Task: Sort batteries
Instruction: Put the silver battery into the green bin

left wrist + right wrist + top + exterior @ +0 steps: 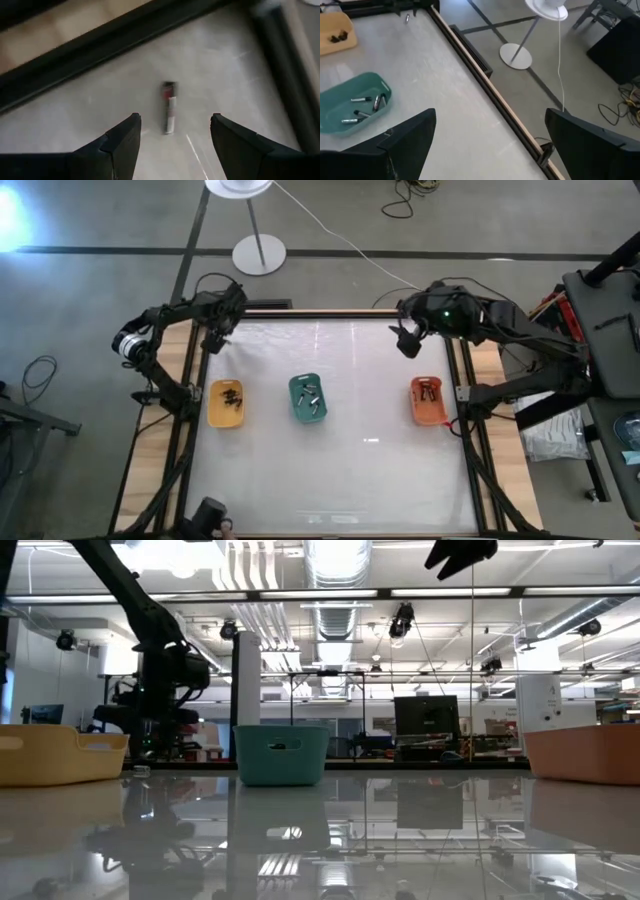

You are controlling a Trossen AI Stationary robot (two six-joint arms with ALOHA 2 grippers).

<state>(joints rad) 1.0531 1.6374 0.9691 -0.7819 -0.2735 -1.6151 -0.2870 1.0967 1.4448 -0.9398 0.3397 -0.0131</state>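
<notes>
One loose battery (170,107), silver with a red and dark end, lies flat on the white table top near the far left corner; it also shows as a battery (407,18) in the right wrist view. My left gripper (213,345) hangs over it, pointing steeply down, open, its two fingers (125,140) standing on either side of it and above it. More batteries lie in the yellow tray (226,402), the green tray (308,398) and the orange tray (430,400). My right gripper (408,342) is open and high above the table's far right part, holding nothing.
The three trays stand in a row across the middle of the table. A dark frame rail (100,45) runs along the table's edge close behind the loose battery. A lamp stand (258,252) is on the floor beyond the far edge.
</notes>
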